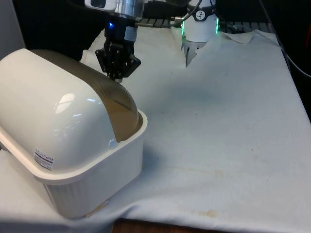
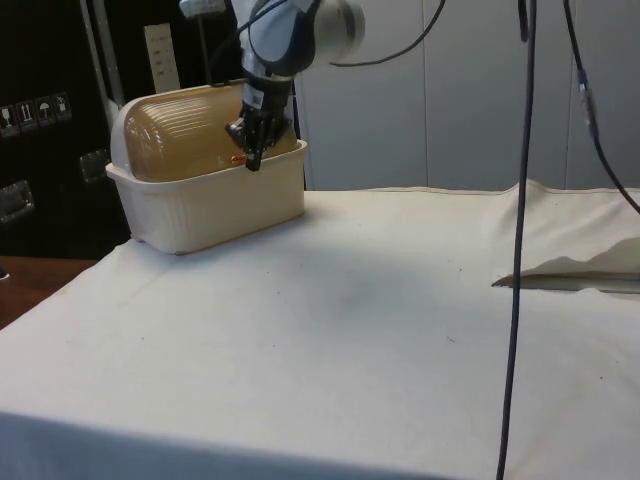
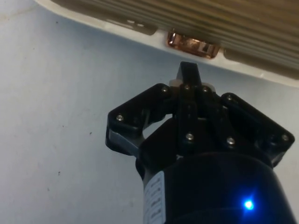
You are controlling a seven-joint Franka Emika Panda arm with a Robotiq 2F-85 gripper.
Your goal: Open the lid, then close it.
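Note:
A cream bread box (image 1: 92,170) stands at the front view's left, with its back to that camera. Its ribbed amber roll-top lid (image 2: 190,135) is down and reaches the box's rim. A small copper handle (image 3: 192,45) sits on the lid's lower edge. My gripper (image 3: 188,72) is shut with nothing between its fingers. Its tip hangs just in front of that handle (image 2: 238,158), a little above the rim. In the front view the gripper (image 1: 118,76) points down at the lid's (image 1: 119,104) far edge.
The white cloth (image 1: 218,136) covers the table around the box and is rumpled at the far right corner (image 2: 590,255). A black cable (image 2: 518,240) hangs down across the side view.

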